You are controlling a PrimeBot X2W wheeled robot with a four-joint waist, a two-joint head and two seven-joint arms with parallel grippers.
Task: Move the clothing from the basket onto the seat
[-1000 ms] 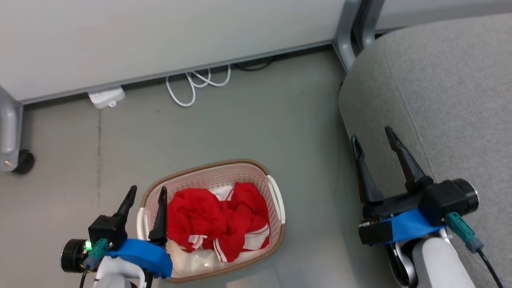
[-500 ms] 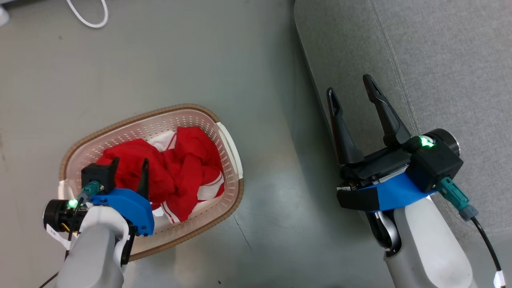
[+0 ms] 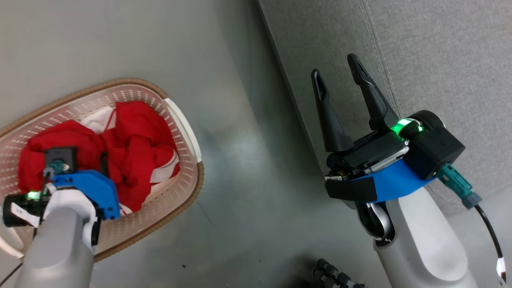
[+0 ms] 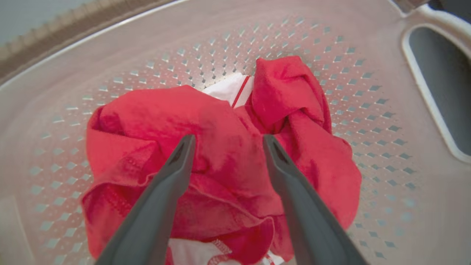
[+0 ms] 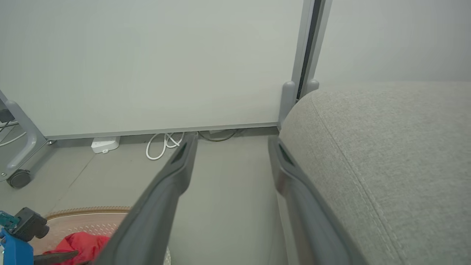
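The seat (image 3: 440, 60) fills the head view's upper right, its edge and seam running diagonally from top centre down to the right. On the floor (image 3: 240, 168) well left of it lies the basket (image 3: 132, 96), long axis roughly across that view, one white-handled end toward the seat. The clothing (image 3: 136, 132) is a crumpled red heap inside, spread along the basket's length. The right gripper (image 3: 334, 66), jaws apart and empty, points up along the seat's edge. The left gripper (image 4: 228, 141), jaws apart, points down at a red fold; contact cannot be told
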